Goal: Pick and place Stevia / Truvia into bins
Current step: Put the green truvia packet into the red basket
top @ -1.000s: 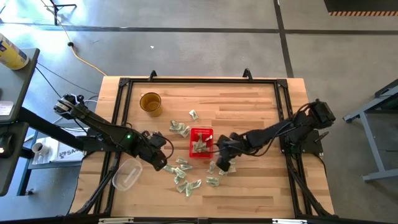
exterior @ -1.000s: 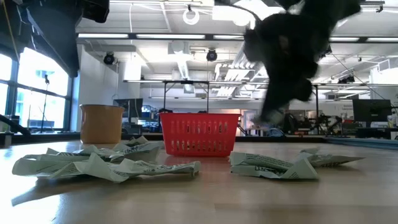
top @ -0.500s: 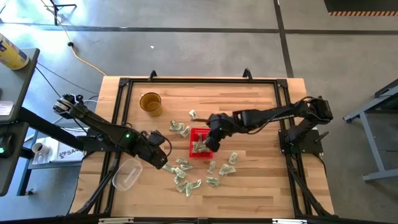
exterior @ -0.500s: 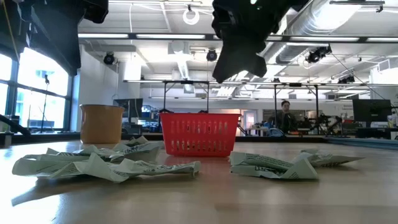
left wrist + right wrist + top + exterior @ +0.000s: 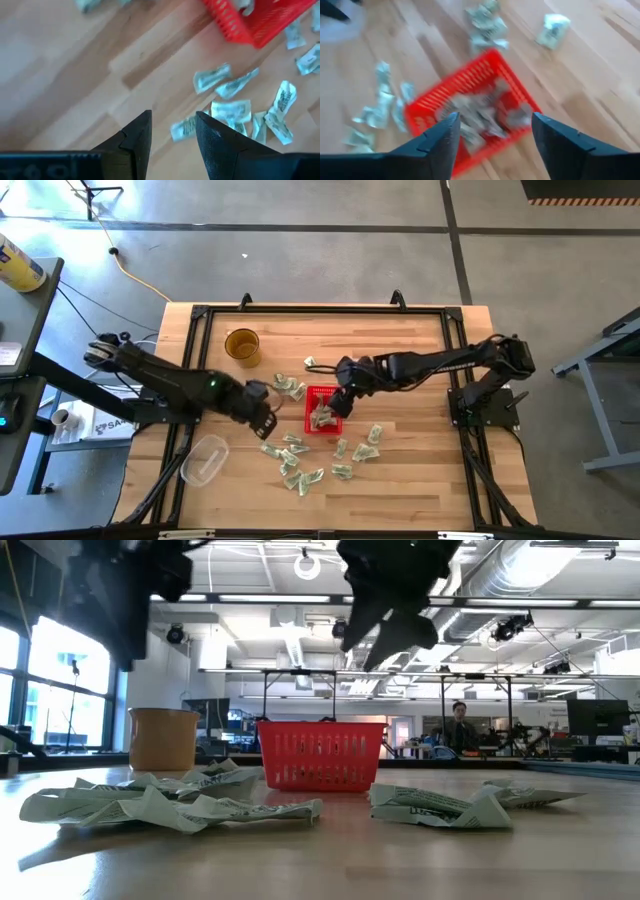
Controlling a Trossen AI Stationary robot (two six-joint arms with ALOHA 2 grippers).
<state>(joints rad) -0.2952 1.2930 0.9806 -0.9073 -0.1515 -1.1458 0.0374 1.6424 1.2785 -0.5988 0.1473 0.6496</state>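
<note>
The red basket [image 5: 323, 410] stands mid-table and holds several pale green sachets [image 5: 480, 112]. More sachets lie flat on the table, some near of the basket [image 5: 290, 452] and some far-left of it [image 5: 290, 387]. My right gripper [image 5: 340, 402] hangs open and empty above the basket's right part; it also shows in the low view [image 5: 395, 620] and in its own wrist view [image 5: 492, 120]. My left gripper [image 5: 268, 416] is open and empty above the bare table left of the basket, with sachets [image 5: 220, 80] ahead of its fingers [image 5: 172, 117].
An amber cup [image 5: 242, 345] stands at the far left. A clear plastic tub [image 5: 203, 460] lies near the table's left near corner. A black frame [image 5: 320, 310] runs round the table's edges. Bare wood lies far right of the basket.
My right gripper has risen from the sachets near-right of the basket, gone toward the far left to above the basket, and opened there. My left gripper has barely shifted from its place.
</note>
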